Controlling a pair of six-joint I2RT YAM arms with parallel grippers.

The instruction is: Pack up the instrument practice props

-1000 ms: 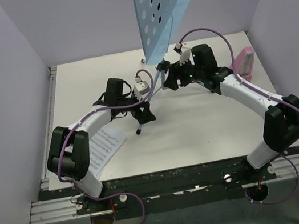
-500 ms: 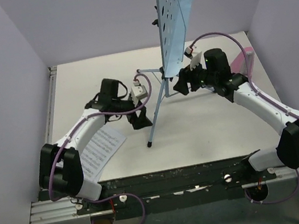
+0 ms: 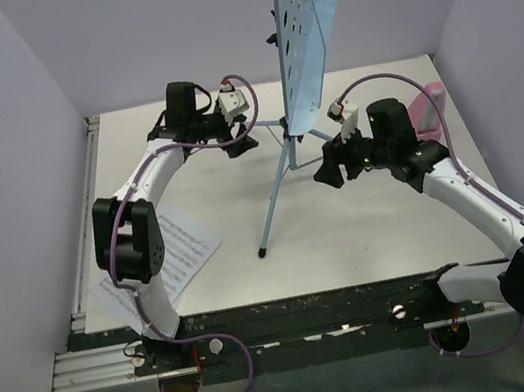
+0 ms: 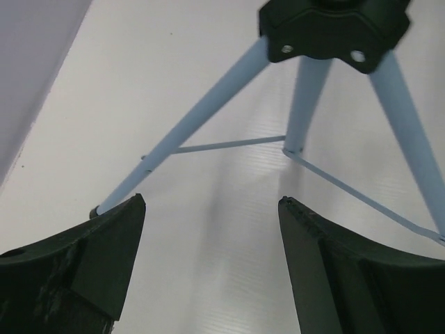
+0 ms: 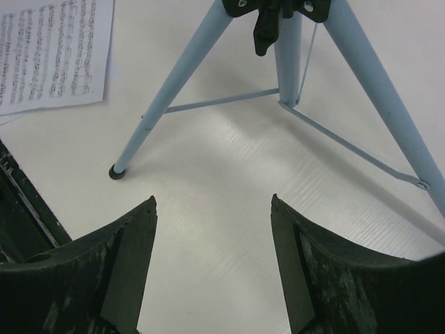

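Observation:
The light-blue music stand [image 3: 309,40] stands upright on its tripod legs [image 3: 275,197] mid-table, free of both grippers. My left gripper [image 3: 245,144] is open just behind and left of the legs; in the left wrist view the open left gripper [image 4: 212,209] faces the legs [image 4: 201,115] with nothing between its fingers. My right gripper [image 3: 328,172] is open just right of the stand; its own view shows the open right gripper [image 5: 212,202] short of the legs [image 5: 177,76]. Sheet-music pages [image 3: 186,252] lie at front left, also visible as pages [image 5: 52,56]. The pink metronome [image 3: 426,110] sits at the right, partly behind my right arm.
Purple walls close in the white table [image 3: 371,238] at the back and both sides. A black rail [image 3: 302,306] runs along the near edge by the arm bases. The stand's desk rises high over the table's back half.
The stand has gone from tilted between the grippers to standing alone. My left arm has swung back along the left side of the legs. My right gripper has backed away to the right.

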